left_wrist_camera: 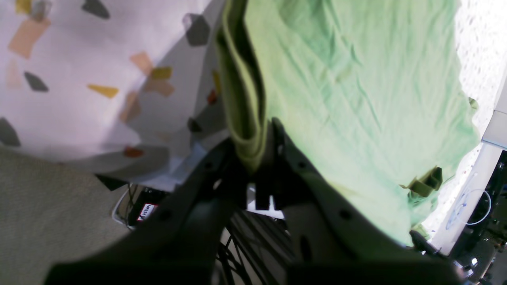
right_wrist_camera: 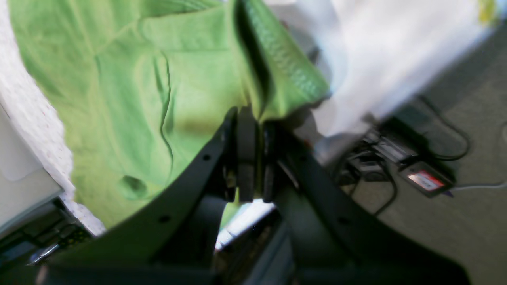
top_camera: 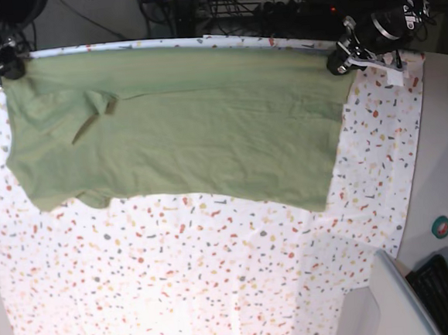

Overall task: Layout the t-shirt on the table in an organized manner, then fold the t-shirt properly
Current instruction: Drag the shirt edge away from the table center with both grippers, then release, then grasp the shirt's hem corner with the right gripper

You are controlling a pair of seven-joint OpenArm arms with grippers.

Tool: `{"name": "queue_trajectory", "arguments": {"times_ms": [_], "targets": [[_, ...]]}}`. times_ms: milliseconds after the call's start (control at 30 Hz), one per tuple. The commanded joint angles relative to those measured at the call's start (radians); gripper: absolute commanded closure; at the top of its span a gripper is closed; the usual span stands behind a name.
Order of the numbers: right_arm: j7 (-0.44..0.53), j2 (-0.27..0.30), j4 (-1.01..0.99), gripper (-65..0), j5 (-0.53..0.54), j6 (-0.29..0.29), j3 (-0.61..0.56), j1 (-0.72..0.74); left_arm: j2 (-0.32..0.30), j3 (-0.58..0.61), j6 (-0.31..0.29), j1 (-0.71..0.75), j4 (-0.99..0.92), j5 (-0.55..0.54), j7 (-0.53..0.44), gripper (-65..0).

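Olive-green cotton fills the upper part of the overhead view: the t-shirt (top_camera: 182,128) lies spread across the far side of the table (top_camera: 217,277), whose white cloth is speckled with red, orange, yellow and grey flecks. Its top edge runs along the table's far edge, stretched between the two arms. The left gripper (top_camera: 338,59), at the upper right of the overhead view, pinches one far corner of the shirt; in the left wrist view its black fingers (left_wrist_camera: 277,146) are closed tight on a folded bunch of the fabric, beside the cloth's hanging edge. The right gripper (top_camera: 5,67), at the upper left of the overhead view, holds the opposite far corner; the right wrist view, somewhat blurred, shows its fingers (right_wrist_camera: 245,150) pressed together on the shirt's edge. One sleeve is folded over onto the body near the right gripper. Wrinkles cross the fabric. Cables and carpet show below the table edge.
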Motion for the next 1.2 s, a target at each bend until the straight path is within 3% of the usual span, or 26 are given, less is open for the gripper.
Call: {"name": "queue_trajectory", "arguments": {"times_ms": [0, 67, 133, 267, 367, 533, 633, 767, 867, 933, 1033, 1100, 1167], "targets": [[0.015, 0.012, 0.038, -4.4, 0.013, 0.004, 0.007, -0.008, -0.016, -0.029, -0.004, 0.003, 0.016, -0.01, -0.019, 0.0], [0.015, -0.002, 0.08, -18.0, 0.013, 0.004, 0.009, -0.024, -0.014, -0.058, -0.004, 0.006, 0.015, -0.01, -0.018, -1.6], [0.015, -0.008, 0.116, -26.1, 0.013, 0.004, 0.009, -0.037, -0.014, -0.086, -0.004, 0.009, 0.02, -0.01, -0.016, -12.3], [0.015, -0.01, 0.134, -26.9, 0.013, 0.003, 0.009, -0.039, -0.016, -0.116, -0.004, 0.004, 0.021, -0.01, -0.012, -31.4], [0.015, -0.01, 0.136, -26.9, 0.013, 0.001, 0.009, -0.039, -0.017, -0.107, -0.004, 0.004, 0.023, -0.011, -0.012, -40.3], [0.025, -0.007, 0.163, -26.9, 0.01, 0.0, 0.009, -0.039, -0.017, -0.119, -0.004, 0.01, 0.023, -0.014, -0.016, -42.8], [0.038, 0.003, 0.2, -26.9, 0.007, -0.002, 0.01, -0.03, -0.017, -0.195, -0.004, 0.004, 0.023, -0.014, -0.012, -42.8], [0.122, 0.059, 0.205, -26.9, -0.007, -0.01, 0.002, 0.005, -0.019, -0.28, -0.004, 0.003, 0.063, -0.011, -0.013, -42.8], [0.124, 0.099, 0.174, -27.8, -0.112, -0.016, -0.001, 0.101, -0.022, -0.33, -0.004, 0.003, 0.119, -0.01, -0.013, -42.8], [0.101, 0.116, 0.145, -28.1, -0.199, 0.023, -0.008, 0.19, -0.043, -0.334, -0.004, 0.001, 0.147, -0.01, -0.012, -42.8], [0.088, 0.165, 0.074, -28.1, -0.34, 0.184, -0.128, 0.318, -0.098, -0.248, -0.004, -0.028, 0.152, -0.004, -0.01, -42.5], [0.099, 0.181, 0.028, -28.1, -0.443, 0.28, -0.229, 0.388, -0.141, -0.158, -0.004, -0.057, 0.128, 0.058, -0.013, -42.3], [0.148, 0.184, -0.021, -28.1, -0.563, 0.333, -0.321, 0.44, -0.158, -0.086, -0.004, -0.1, 0.113, 0.15, -0.016, -42.1]]}}
